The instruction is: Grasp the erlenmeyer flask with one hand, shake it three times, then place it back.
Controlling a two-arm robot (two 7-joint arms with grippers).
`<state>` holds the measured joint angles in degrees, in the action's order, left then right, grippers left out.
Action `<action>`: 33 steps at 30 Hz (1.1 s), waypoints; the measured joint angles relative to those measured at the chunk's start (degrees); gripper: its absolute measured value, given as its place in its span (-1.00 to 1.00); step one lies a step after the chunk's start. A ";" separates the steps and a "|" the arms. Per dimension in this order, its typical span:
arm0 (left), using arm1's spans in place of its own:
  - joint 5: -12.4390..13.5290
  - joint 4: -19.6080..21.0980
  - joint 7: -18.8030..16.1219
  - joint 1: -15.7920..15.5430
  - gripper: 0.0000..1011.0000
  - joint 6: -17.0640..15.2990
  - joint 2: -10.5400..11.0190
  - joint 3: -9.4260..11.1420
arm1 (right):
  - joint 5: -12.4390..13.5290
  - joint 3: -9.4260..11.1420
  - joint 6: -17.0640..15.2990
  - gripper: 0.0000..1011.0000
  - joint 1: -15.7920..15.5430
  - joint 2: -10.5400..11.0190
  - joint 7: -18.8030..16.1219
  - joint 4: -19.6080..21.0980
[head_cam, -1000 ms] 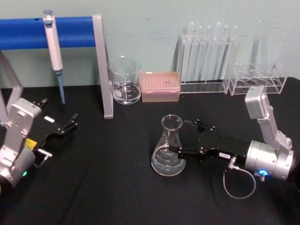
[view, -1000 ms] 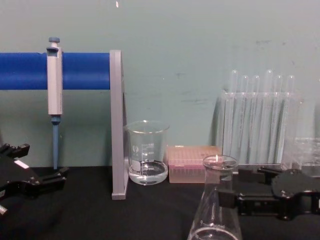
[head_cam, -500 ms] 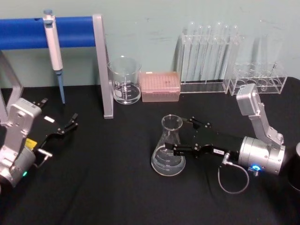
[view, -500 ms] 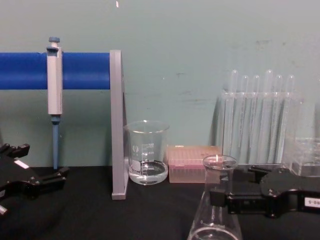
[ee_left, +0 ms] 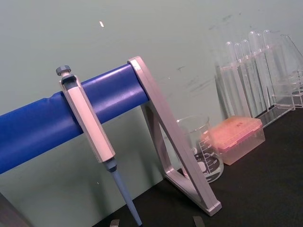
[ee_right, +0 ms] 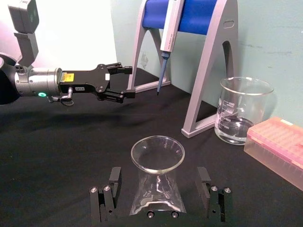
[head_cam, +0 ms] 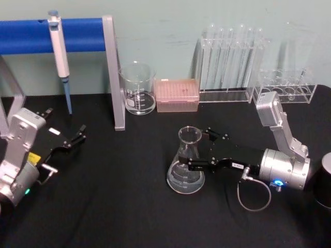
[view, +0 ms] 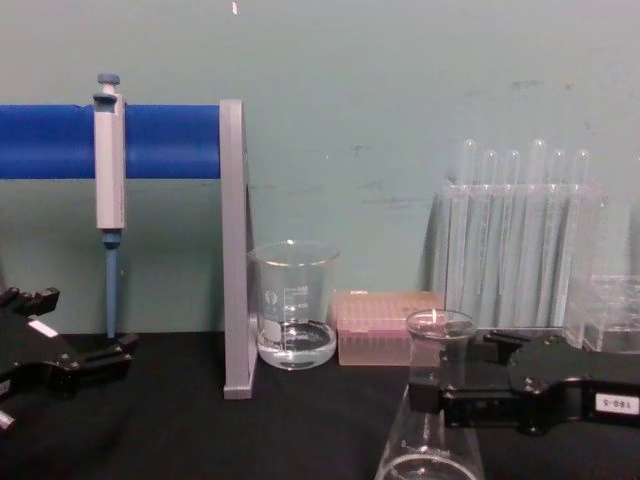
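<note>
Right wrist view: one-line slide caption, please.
Open right gripper straddling the erlenmeyer flask at its neck, not yet gripping; left gripper parked beyond.

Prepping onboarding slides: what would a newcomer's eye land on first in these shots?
The flask at centre, with the right gripper reaching in from the right, jaws open on either side of its neck and not yet closed. Next, the blue bar at back left with a pipette hanging from it. The left gripper sits parked at far left.
</note>
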<state>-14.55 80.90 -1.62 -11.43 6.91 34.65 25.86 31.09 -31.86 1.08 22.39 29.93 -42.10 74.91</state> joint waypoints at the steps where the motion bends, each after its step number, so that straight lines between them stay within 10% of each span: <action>1: 0.00 0.00 0.00 0.00 0.98 0.00 0.00 0.00 | -0.08 -0.05 0.13 0.98 0.10 -0.09 -0.08 -0.14; 33: 0.00 0.00 0.00 0.00 0.98 0.00 0.00 0.00 | -1.37 -0.43 1.12 0.98 0.27 -0.21 0.21 -0.41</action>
<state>-14.55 80.90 -1.62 -11.43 6.91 34.65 25.86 29.72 -32.29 2.20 22.66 29.71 -41.88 74.50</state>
